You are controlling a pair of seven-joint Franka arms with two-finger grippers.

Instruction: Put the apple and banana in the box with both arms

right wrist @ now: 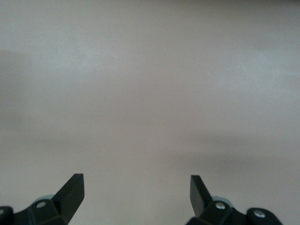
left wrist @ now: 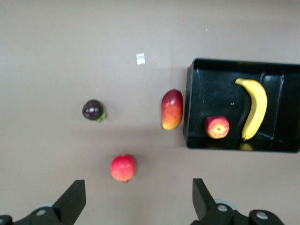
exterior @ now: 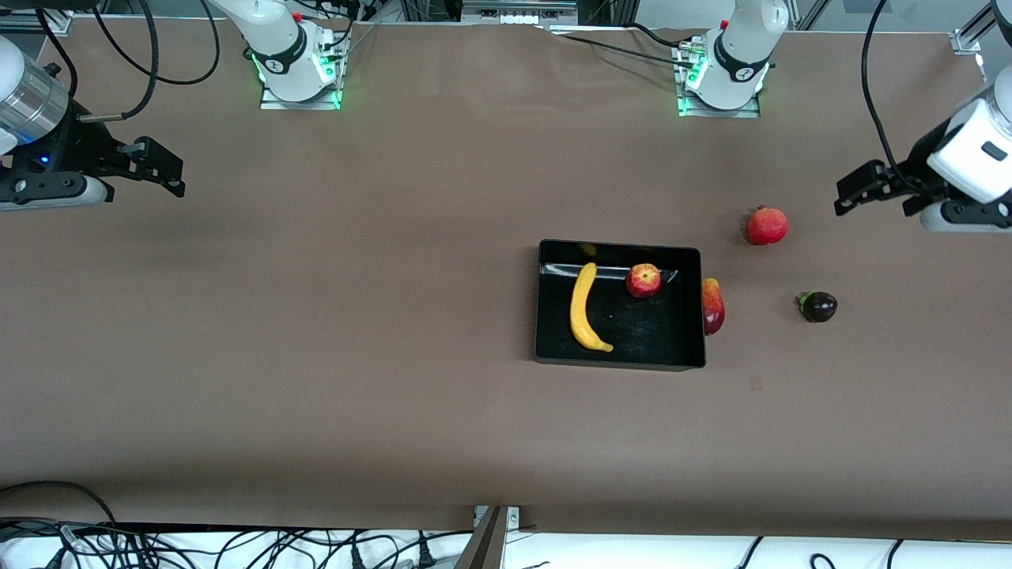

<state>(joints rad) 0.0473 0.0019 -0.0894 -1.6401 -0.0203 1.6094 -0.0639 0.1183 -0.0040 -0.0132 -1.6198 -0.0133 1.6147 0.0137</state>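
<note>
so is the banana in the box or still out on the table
In. The banana lies on the floor of the box, inside its walls, with the apple beside it. Neither end effector holds anything.

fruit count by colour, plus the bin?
Yellow: 1, the banana in the box
Red: 3, the apple in the box, the mango beside it, the pomegranate
Dark purple: 1, the plum
Black: 1, the box
Total: 5 fruits, 1 box

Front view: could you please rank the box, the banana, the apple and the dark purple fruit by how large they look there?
1. The box, by far the largest.
2. The banana, lying in the box.
3. The apple, also in the box.
4. The dark purple fruit on the table; it looks only slightly smaller than the apple, so that order is unsure.
</note>
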